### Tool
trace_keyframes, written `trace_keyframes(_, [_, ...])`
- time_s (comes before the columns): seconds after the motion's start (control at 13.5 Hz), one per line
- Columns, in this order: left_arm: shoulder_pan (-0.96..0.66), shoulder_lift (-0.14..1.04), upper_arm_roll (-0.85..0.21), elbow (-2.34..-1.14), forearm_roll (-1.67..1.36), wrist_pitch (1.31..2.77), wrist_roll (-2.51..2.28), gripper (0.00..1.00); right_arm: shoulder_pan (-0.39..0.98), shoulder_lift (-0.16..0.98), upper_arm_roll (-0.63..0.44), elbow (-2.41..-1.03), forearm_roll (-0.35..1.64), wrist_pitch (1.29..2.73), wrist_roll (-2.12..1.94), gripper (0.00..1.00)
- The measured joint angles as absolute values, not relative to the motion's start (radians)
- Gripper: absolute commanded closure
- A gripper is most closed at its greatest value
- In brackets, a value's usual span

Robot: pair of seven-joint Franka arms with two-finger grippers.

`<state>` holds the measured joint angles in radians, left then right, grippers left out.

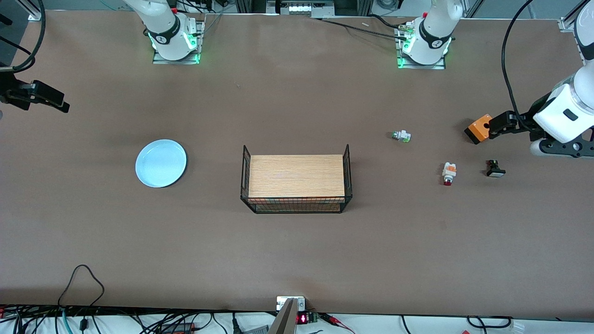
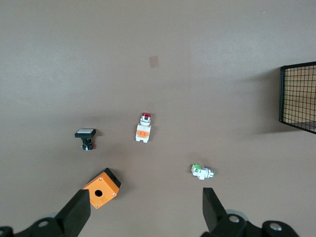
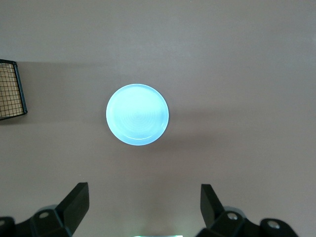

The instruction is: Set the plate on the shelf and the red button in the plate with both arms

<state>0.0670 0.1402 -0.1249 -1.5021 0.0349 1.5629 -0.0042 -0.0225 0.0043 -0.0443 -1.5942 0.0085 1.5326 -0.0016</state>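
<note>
Your plate (image 1: 161, 163) lies flat on the bare brown bench (image 1: 297, 246) toward the right arm's end, with open surface on every side of it and the wire basket (image 1: 295, 205) well apart at mid-bench. Your red button (image 1: 448, 173) lies on its side toward the left arm's end, red tip pointing at the front camera, between a black part with a white cap (image 1: 495, 169) beside it and a white part with a green tip (image 1: 401, 136) farther from the camera; none of the three touch. An orange box (image 1: 479, 129) sits just beside the left end effector (image 2: 146, 210), which hangs high over that cluster with its fingers (image 2: 79, 212) spread wide and nothing between them. The right end effector (image 3: 145, 202) hangs over the bench near the plate, likewise fully spread and holding nothing. The basket holds only a wooden board (image 1: 296, 175) lying flat inside it
</note>
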Motion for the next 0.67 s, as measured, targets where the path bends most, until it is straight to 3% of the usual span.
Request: trace_keyframes(0.67, [0.065,0.14,-0.13,-1.502,0.035,1.563,-0.004,0.0,-0.022,0.035,-0.044,-1.603,0.007,1.512,-0.001,0.0])
